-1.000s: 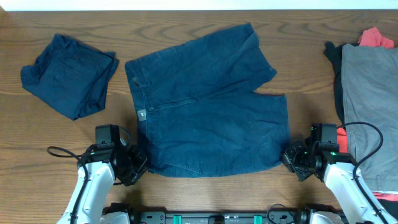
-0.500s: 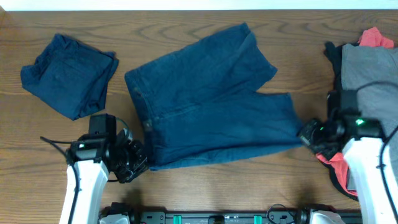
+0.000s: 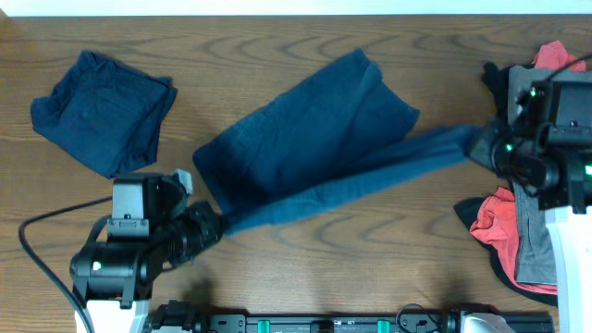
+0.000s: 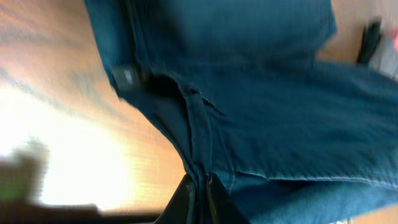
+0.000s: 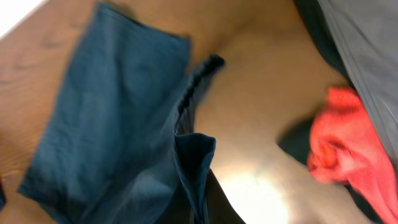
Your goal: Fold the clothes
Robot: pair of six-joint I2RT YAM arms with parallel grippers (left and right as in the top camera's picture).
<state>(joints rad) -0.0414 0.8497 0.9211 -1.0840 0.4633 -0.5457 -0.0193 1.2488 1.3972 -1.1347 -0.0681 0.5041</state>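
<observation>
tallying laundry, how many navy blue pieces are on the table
2. A folded navy piece lies at the far left; a second navy piece stretches across the middle. The mixed pile at the right edge may hide more.

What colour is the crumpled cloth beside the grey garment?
Red; the cloth shows best in the right wrist view.

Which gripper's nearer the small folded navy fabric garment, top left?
Left. Left gripper sits just robot-side of the folded navy garment; right gripper is far across, on the opposite side.
</observation>
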